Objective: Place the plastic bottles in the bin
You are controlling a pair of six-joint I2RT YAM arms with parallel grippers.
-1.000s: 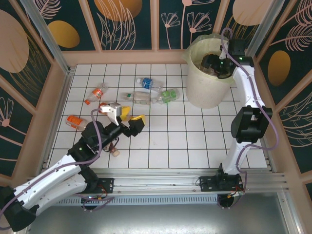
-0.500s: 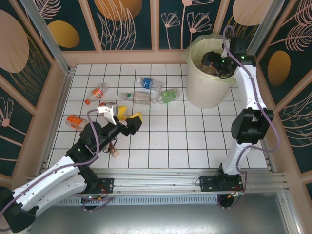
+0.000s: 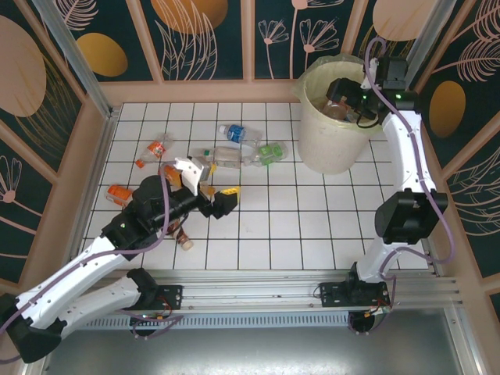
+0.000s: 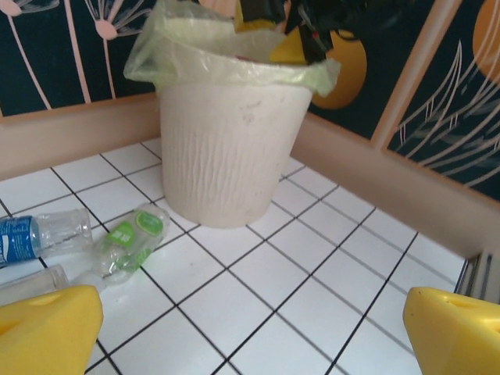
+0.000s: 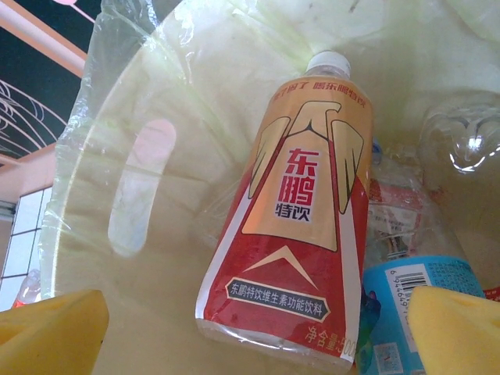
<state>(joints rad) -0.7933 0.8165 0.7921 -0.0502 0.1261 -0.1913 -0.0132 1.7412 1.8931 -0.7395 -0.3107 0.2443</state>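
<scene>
**A:** Top external view: where did the bottles [image 3: 228, 156] lie?
**B:** Several lay on the tiled floor [image 3: 312, 226], left of the bin [image 3: 332, 148]. A red-labelled bottle [image 5: 297, 234] lay inside it.
**A:** And the jaws?
**B:** The left gripper [image 3: 207, 185] was over the floor and the right gripper [image 3: 345, 98] over the bin. Both stood wide apart and empty.

High above the near edge, the top camera looks down over the whole tiled table [image 3: 312, 234]. The left wrist camera, low over the tiles, faces the bin [image 4: 226, 156] in the far right corner; the right wrist camera stares close into that bin.
</scene>
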